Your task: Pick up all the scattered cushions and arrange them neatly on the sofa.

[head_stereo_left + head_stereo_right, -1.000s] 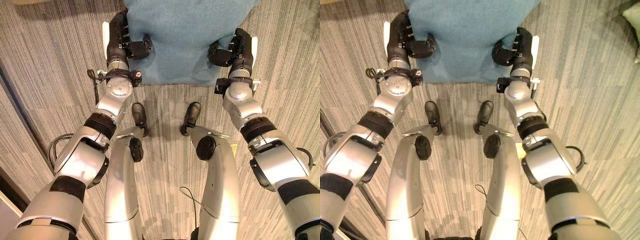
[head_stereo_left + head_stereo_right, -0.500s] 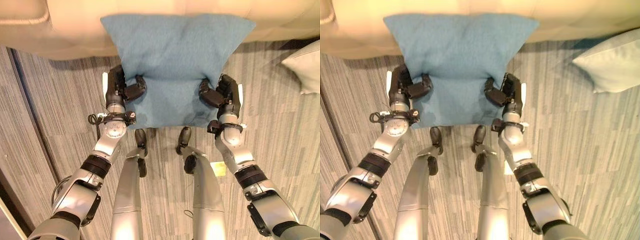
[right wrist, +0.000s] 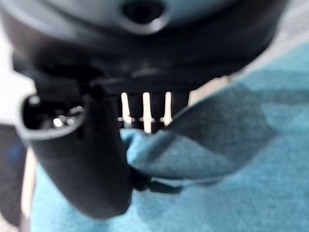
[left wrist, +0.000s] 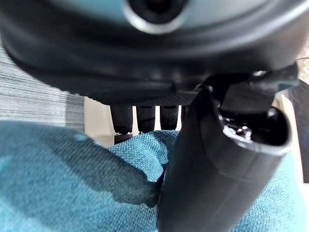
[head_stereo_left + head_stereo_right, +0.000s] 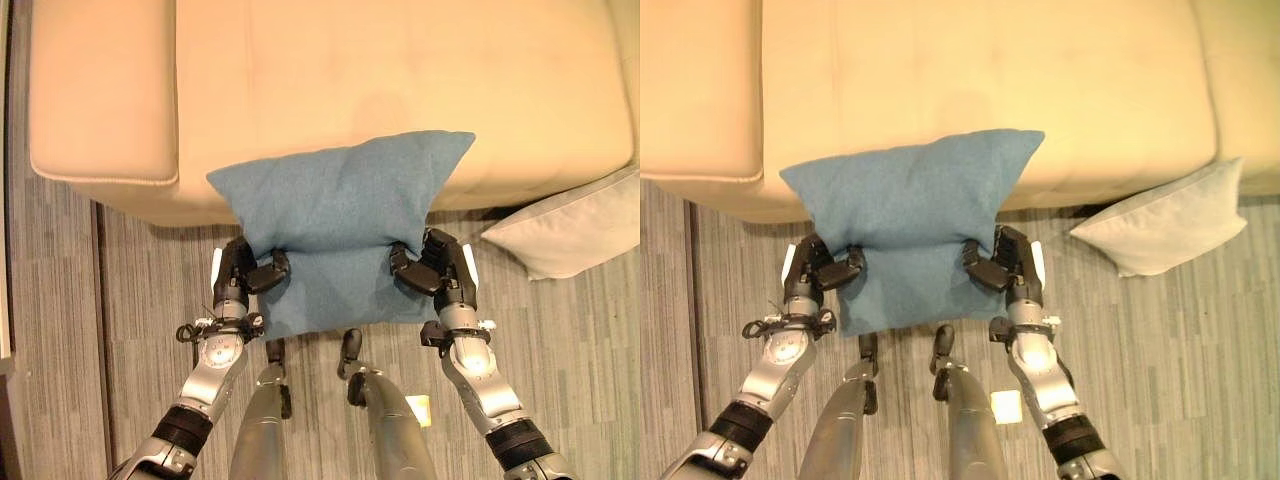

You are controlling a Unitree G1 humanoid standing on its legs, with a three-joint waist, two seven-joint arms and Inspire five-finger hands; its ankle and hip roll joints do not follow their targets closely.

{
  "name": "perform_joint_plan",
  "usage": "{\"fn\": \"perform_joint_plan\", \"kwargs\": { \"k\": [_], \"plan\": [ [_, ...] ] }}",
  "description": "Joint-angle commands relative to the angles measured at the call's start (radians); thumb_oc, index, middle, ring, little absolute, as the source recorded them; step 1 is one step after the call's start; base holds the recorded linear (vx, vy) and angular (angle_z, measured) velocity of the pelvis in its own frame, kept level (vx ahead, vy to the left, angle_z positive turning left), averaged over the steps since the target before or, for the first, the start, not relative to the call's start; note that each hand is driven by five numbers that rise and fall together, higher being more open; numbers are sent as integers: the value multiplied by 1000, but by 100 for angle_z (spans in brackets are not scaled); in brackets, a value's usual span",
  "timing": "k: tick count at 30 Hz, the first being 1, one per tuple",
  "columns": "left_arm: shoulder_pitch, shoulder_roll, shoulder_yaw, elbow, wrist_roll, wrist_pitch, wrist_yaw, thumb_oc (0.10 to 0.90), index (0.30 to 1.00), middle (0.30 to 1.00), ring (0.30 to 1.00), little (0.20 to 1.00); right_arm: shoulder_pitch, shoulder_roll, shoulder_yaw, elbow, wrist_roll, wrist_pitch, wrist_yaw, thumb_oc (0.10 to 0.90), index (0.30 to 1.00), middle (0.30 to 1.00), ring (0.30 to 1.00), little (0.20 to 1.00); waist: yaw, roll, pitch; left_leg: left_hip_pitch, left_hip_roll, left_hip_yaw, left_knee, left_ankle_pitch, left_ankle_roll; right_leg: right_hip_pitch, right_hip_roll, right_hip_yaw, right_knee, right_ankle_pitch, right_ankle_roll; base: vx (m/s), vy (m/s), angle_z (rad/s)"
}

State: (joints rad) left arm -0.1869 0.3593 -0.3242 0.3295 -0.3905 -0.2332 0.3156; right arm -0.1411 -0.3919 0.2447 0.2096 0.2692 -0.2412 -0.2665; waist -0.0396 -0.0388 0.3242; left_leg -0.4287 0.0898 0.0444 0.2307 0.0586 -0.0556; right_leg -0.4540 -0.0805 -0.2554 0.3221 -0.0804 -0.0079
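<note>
Blue cushion being carried in both hands toward the sofa front.

The beige sofa (image 5: 330, 90) is filling the upper frame; the blue cushion (image 5: 335, 225) is hanging centre-frame, its top overlapping the seat edge, its lower half drooping over the floor. The left hand (image 5: 248, 275) and right hand (image 5: 432, 270) are each pinching a side edge, thumbs pressed into the fabric. Likely risk: the sagging cushion slipping from these shallow pinches, or catching the sofa front. A pale cushion (image 5: 1165, 222) is lying at right, not yet collected.

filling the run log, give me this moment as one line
left robot hand: pinching blue cushion | right robot hand: same | cushion: over sofa front edge | pale cushion: on floor
</note>
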Motion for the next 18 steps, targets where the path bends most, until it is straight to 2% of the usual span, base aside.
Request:
{"fn": "perform_joint_plan", "kwargs": {
  "k": [1, 2, 4, 5, 8, 10, 11, 12, 14, 15, 18],
  "plan": [
    [-7, -39, -62, -115, 53, -98, -84, 400, 300, 300, 300, 300, -17, 26, -12, -177, 27, -125, 80, 400, 300, 300, 300, 300, -3, -6, -161, -9, 6, -46, 160, -30, -50, 221, 24, 28, -222, 8, 44, 274, 71, -5],
    [25, -38, -52, -109, 50, -89, -94, 400, 300, 300, 300, 300, 12, 19, -28, -179, 29, -114, 96, 400, 300, 300, 300, 300, -1, -9, -182, 68, 4, -30, 74, -55, -40, 273, 24, 23, -244, 9, 54, 213, 57, -8],
    [42, -37, -50, -108, 50, -85, -99, 400, 300, 300, 300, 300, 26, 18, -37, -183, 31, -110, 103, 400, 300, 300, 300, 300, -1, -13, -196, 105, 4, -22, 15, -53, -36, 293, 19, 20, -252, 12, 59, 244, 85, -9],
    [62, -33, -43, -111, 59, -72, -106, 400, 300, 300, 300, 300, 55, 15, -53, -193, 40, -101, 114, 400, 300, 300, 300, 300, 5, -22, -211, 109, 4, -4, -32, -32, -41, 340, 12, 13, -272, 10, 71, 318, 149, 15],
    [95, -33, -26, -120, 60, -63, -116, 400, 300, 300, 300, 300, 78, 23, -65, -201, 35, -90, 116, 400, 300, 300, 300, 300, 28, -26, -214, 135, -10, 13, -73, -27, -37, 401, 16, 23, -268, -3, 83, 255, 165, 18],
    [116, -31, -27, -124, 62, -56, -123, 400, 300, 300, 300, 300, 93, 36, -67, -212, 27, -86, 123, 400, 300, 300, 300, 300, 33, -30, -218, 172, -25, 8, -71, -47, -29, 430, 5, 28, -255, -8, 100, 275, 191, -30],
    [136, -28, -24, -126, 72, -55, -125, 400, 300, 300, 300, 300, 100, 46, -71, -218, 20, -84, 130, 400, 300, 300, 300, 300, 39, -32, -230, 206, -38, 17, -77, -74, -10, 436, -11, 40, -229, -6, 117, 217, 173, -50],
    [136, -28, -24, -127, 72, -55, -125, 400, 300, 300, 300, 300, 101, 47, -71, -218, 19, -83, 130, 400, 300, 300, 300, 300, 42, -33, -228, 211, -38, 21, -79, -74, -9, 437, -12, 44, -227, -8, 118, 200, 199, -44],
    [143, -15, -26, -135, 77, -51, -130, 400, 300, 300, 300, 300, 95, 55, -64, -218, 6, -76, 133, 400, 300, 300, 300, 300, 51, -31, -226, 245, -46, 41, -94, -95, 18, 407, -40, 58, -125, 15, 147, 136, 224, -30],
    [148, 1, -23, -146, 87, -50, -128, 400, 300, 300, 300, 300, 85, 67, -55, -223, -3, -69, 142, 400, 300, 300, 300, 300, 50, -24, -213, 273, -54, 59, -101, -107, 46, 358, -62, 77, 10, 76, 180, 151, 264, -27],
    [151, 15, -14, -159, 97, -51, -123, 400, 300, 300, 300, 300, 79, 74, -40, -224, -12, -66, 149, 400, 300, 300, 300, 300, 48, 0, -200, 307, -54, 65, -106, -122, 75, 287, -62, 88, 147, 98, 192, 133, 185, -22]
  ]
}}
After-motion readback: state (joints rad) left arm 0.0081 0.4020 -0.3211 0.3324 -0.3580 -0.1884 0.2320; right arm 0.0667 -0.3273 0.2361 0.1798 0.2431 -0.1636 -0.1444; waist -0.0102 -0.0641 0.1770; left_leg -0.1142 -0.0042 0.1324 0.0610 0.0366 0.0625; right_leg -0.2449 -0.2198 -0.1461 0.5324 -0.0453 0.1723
